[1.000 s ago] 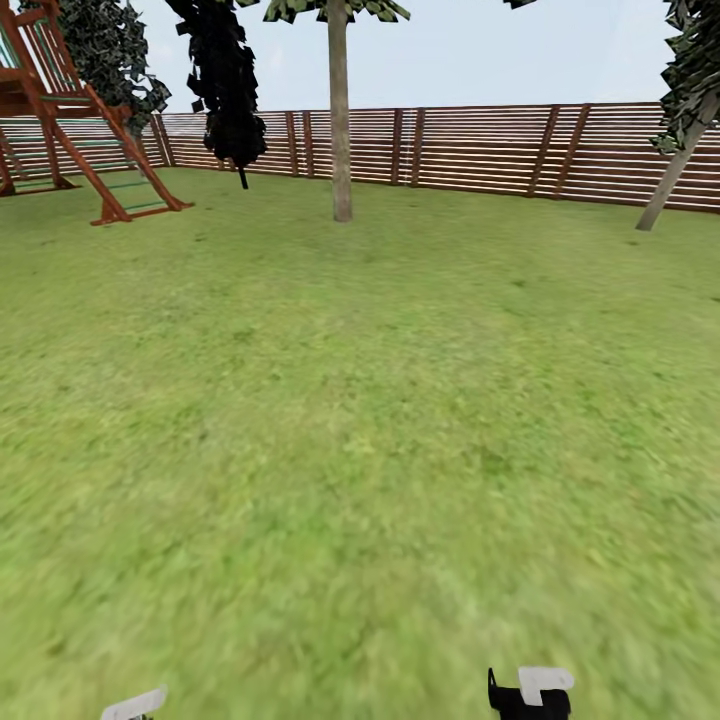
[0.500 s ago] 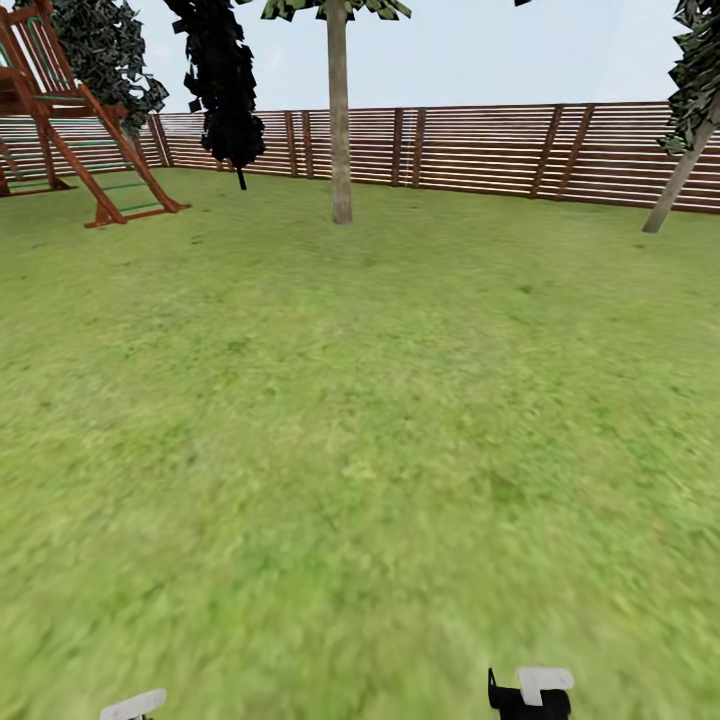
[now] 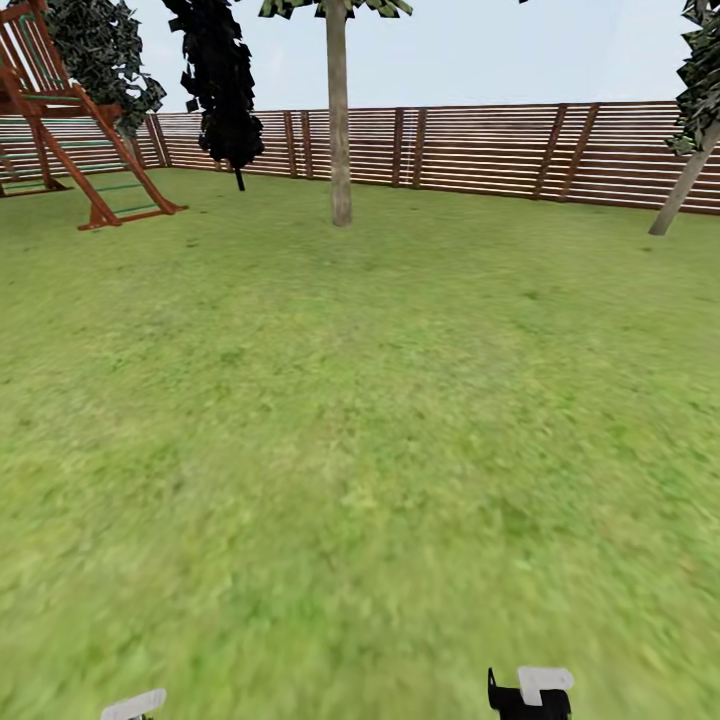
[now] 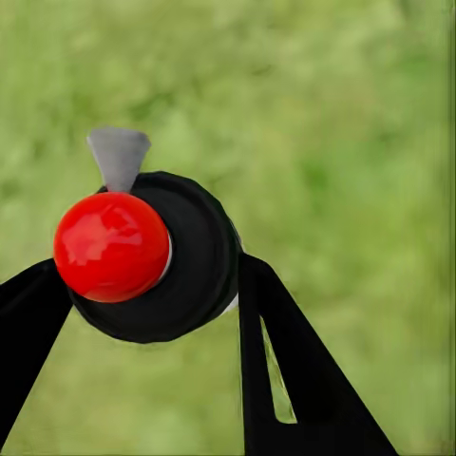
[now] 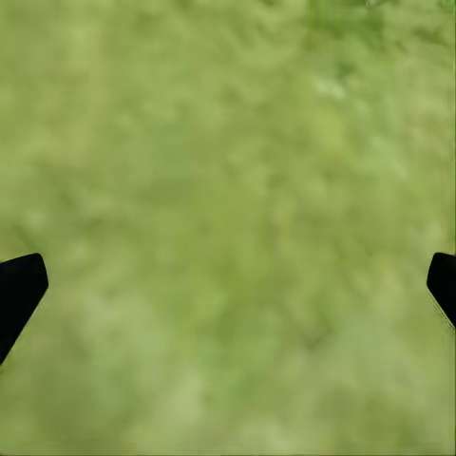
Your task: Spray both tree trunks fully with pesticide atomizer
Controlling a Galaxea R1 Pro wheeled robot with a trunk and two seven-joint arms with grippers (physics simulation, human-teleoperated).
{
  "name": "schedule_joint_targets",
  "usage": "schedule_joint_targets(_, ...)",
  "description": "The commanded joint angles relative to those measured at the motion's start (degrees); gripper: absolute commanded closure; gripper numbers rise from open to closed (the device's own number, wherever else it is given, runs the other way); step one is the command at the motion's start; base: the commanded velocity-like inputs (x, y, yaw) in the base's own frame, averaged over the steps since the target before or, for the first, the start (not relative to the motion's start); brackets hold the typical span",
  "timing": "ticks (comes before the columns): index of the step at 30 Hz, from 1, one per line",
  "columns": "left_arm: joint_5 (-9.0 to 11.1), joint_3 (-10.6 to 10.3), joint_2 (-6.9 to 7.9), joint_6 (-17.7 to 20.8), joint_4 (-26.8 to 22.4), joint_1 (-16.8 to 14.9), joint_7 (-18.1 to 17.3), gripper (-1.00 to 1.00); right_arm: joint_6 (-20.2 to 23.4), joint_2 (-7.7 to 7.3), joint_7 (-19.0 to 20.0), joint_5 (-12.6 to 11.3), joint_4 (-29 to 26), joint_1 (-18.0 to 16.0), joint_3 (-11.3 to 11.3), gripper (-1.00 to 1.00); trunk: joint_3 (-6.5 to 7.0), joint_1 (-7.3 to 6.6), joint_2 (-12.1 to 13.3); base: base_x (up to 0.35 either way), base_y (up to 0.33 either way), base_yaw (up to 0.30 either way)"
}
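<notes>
The robot looks out over a big green lawn (image 3: 360, 420). A brown fence (image 3: 480, 150) of flat slats runs along the far side.

One tree (image 3: 339, 110) stands straight ahead, near the fence. Its trunk (image 3: 340, 130) is thick, pale and bare, and its leaves are only at the very top. A second pale trunk (image 3: 682, 190) leans at the far right, with dark green leaves above it. A black tree (image 3: 220, 80) with a thin dark stem stands left of the middle tree. A red-brown play frame (image 3: 70, 130) with a ladder is at the far left.

The left tool (image 4: 157, 285) is clenched on the sprayer (image 4: 161, 256). The sprayer is black and round with a shiny red ball on top and a grey tip. It sits between the two black fingers (image 4: 285, 370), with blurry grass behind it.

The right tool (image 5: 228, 280) is spread wide and holds nothing. Its black fingertips (image 5: 19, 290) show at both sides, over grass.
</notes>
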Motion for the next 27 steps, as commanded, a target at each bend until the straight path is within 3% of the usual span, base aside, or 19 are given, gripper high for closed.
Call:
schedule_joint_targets(1,0.0,0.01,-0.01,0.0,0.0,0.0,0.0,1.0,0.0,0.01,0.0,0.0,0.0,0.0,-0.01,-1.0,0.0,0.0,0.0,0.336,0.0,0.0)
schedule_joint_targets(27,0.0,0.01,-0.03,0.02,0.0,0.0,0.0,1.0,0.0,0.04,0.07,0.06,0.05,0.0,0.0,-1.0,0.0,0.0,0.0,0.336,0.0,0.0)
